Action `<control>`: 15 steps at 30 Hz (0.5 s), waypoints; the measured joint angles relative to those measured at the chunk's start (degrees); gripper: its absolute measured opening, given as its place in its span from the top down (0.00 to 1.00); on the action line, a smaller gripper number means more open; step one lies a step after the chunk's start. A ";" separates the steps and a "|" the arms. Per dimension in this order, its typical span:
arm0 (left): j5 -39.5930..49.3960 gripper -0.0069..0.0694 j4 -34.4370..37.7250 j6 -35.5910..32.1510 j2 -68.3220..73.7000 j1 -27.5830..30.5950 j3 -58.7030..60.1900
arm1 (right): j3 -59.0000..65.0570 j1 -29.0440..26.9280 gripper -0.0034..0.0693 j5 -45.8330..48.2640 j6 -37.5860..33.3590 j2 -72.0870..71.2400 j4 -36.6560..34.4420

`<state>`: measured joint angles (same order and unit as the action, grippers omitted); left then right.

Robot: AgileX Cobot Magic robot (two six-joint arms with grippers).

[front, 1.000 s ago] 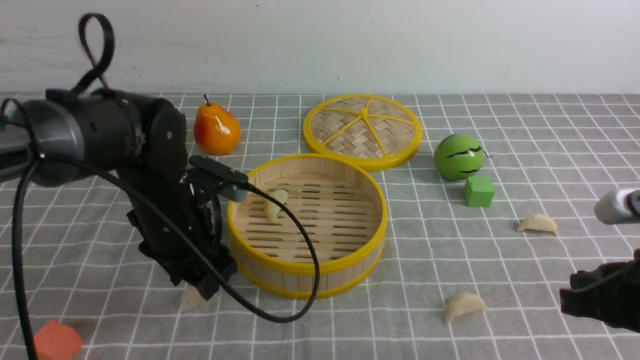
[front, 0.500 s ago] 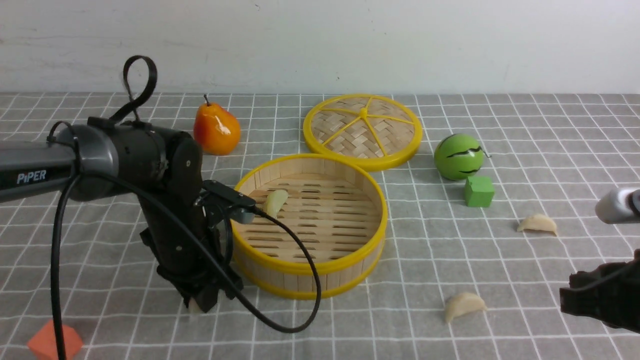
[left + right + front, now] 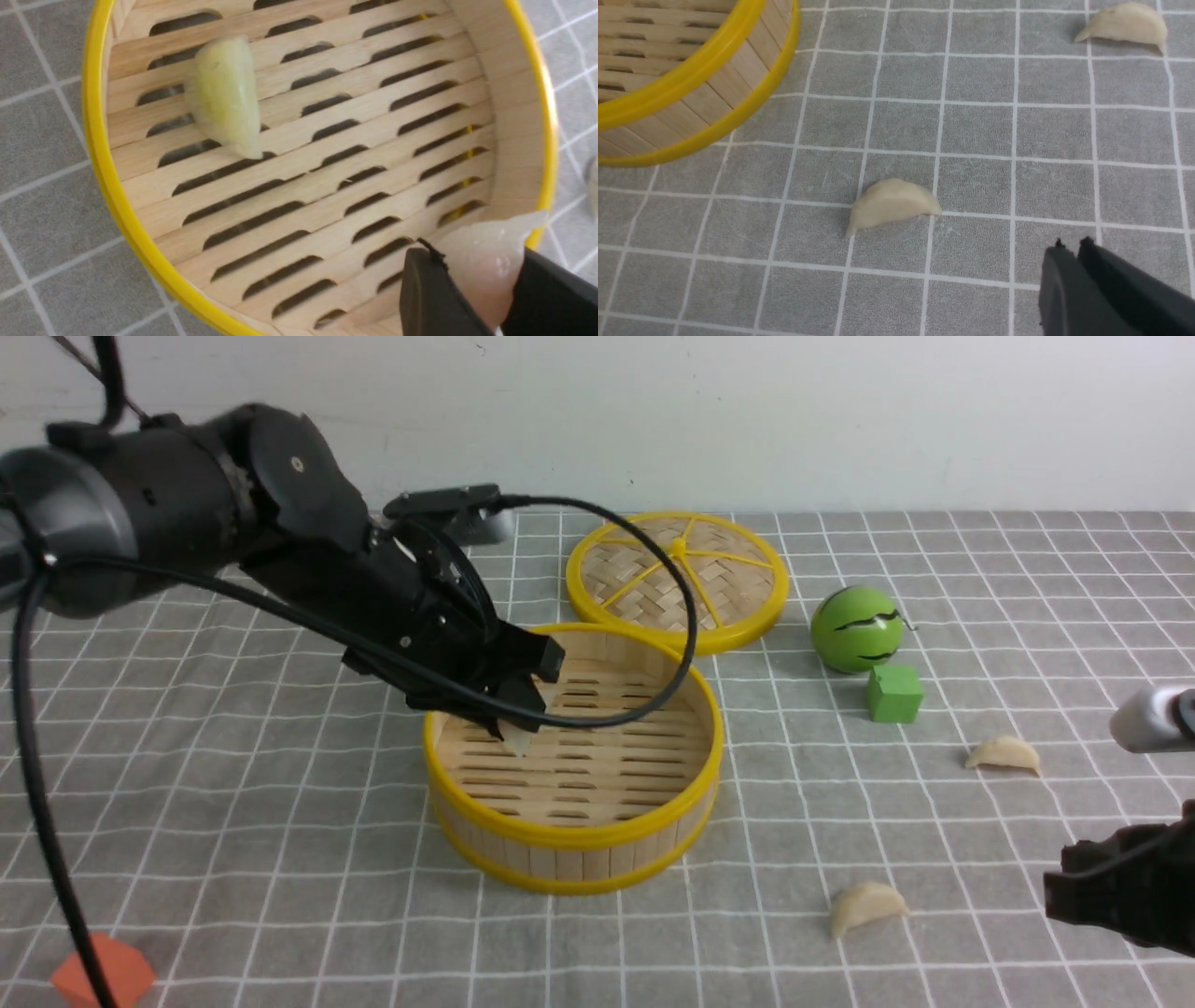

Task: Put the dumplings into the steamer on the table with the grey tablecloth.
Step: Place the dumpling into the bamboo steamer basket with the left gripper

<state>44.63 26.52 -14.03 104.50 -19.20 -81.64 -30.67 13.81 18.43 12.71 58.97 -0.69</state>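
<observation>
Grey tablecloth [image 3: 308, 933], white grid lines, pale wall [image 3: 840, 420] behind. Steamer [image 3: 574, 859] mid-table, uncovered, woven lid [image 3: 644, 588] beyond it. Left gripper [image 3: 481, 280] pinches the pinkish dumpling [image 3: 490, 266] over the basket floor, near the rim. Greenish dumpling [image 3: 226, 95] already inside, lying on the slats. Two cream ones on the cloth, robot's right of the steamer: nearer dumpling [image 3: 866, 907], farther dumpling [image 3: 1004, 754]. Right gripper [image 3: 1064, 247] over the cloth, fingertips together, nothing between them. Step in hand, as I judge it: drop-off of the pinkish one. To do it well, carry it a bit further in from the wall, clear of the greenish one, lower until it almost meets the slats, then part the fingers slowly. Looks soft and slick, so no extra squeeze; it may cling to one pad, so check it's off before lifting. Go straight up after; watch the looped cable [image 3: 686, 616] hanging over the basket, could snag the rim. Leave floor space for the two cream ones.
</observation>
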 joint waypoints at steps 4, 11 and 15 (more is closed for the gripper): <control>-1.09 0.65 -0.22 -0.25 4.28 0.00 0.10 | 0.00 0.00 0.89 0.33 -1.14 0.56 0.00; -1.48 0.33 -3.63 -0.42 5.31 0.00 0.10 | -1.34 0.00 0.78 4.39 -3.94 2.20 0.05; 1.34 0.30 -4.44 0.72 4.64 0.00 -0.77 | -6.06 0.00 0.62 9.68 -4.20 2.72 0.69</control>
<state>45.97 22.08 -13.31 109.14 -19.20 -82.41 -36.73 13.81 28.11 8.52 61.69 0.00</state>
